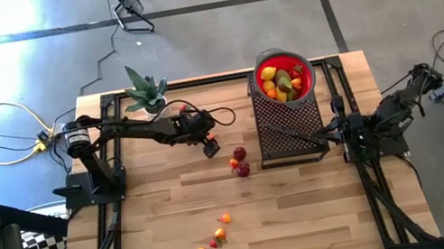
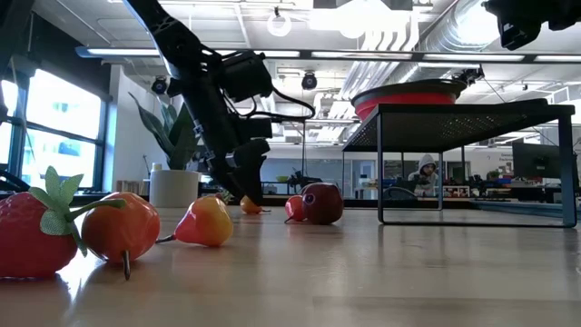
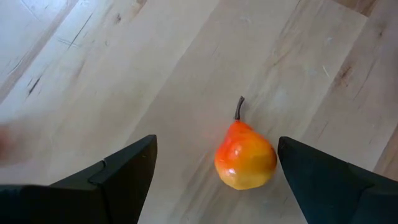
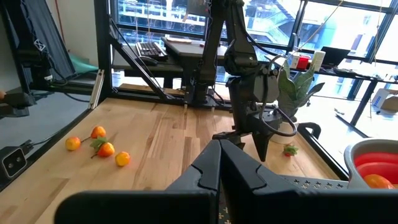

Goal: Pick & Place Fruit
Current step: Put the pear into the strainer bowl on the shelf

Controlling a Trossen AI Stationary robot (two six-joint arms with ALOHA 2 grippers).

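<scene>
A small orange-red toy pear [image 3: 245, 158] lies on its side on the wooden table. My left gripper [image 3: 216, 144] is open just above it, one finger on each side, touching nothing; it also shows in the high view [image 1: 211, 147] and the low view [image 2: 245, 186]. Two dark red fruits [image 1: 240, 162] and a small orange-red one lie just right of it. Several orange and red fruits [image 1: 215, 240] lie near the front edge. The red bowl [image 1: 310, 81], with several fruits in it, stands on a black mesh stand [image 1: 283, 132]. My right gripper [image 4: 221, 163] is shut and empty beside the stand.
A green spiky potted plant [image 1: 146, 92] stands at the table's far left. The mesh stand stands on thin legs [image 2: 379, 163] at the far right. In the low view a strawberry [image 2: 32, 236] and two orange fruits [image 2: 118, 227] lie close to the camera.
</scene>
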